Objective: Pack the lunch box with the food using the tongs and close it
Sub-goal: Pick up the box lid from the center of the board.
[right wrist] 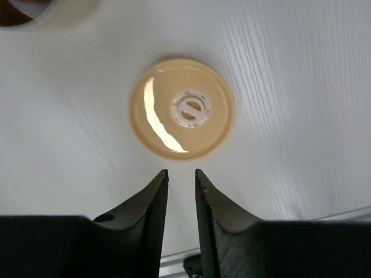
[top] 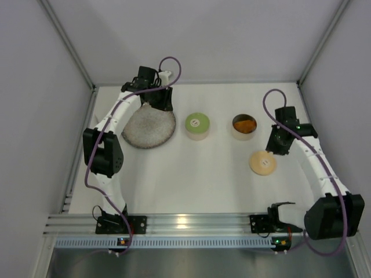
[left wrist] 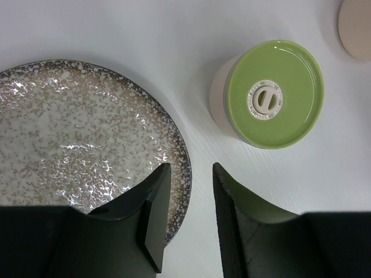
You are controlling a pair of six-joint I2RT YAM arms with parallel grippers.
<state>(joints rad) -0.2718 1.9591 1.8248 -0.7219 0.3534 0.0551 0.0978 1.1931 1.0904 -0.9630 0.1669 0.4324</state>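
Seen from overhead, the lunch box stands as two tins at mid-table: the green-lidded tin [top: 197, 125] beside the speckled plate [top: 149, 128], and the open tin [top: 244, 125] holding the orange food [top: 245, 123]. Its tan lid [right wrist: 181, 108] lies flat on the table, just nearer the arms. The right gripper [right wrist: 181, 176] hovers beside that lid, jaws a narrow gap apart and empty. The left gripper [left wrist: 190, 174] hangs over the plate's rim, jaws parted, holding nothing. The tan lid looks rigid, light and glossy, so probably slippery. Lying flat, it offers only its thin rim, best pinched across the edge, and the open tin may slide when the lid is pressed on. The overhead view shows the food best, though not clearly enough to count the pieces. The right wrist view alone resolves the tan lid's white centre and sheen, and the left wrist view shows the green lid [left wrist: 272, 92] seated squarely. The tongs appear in no view.
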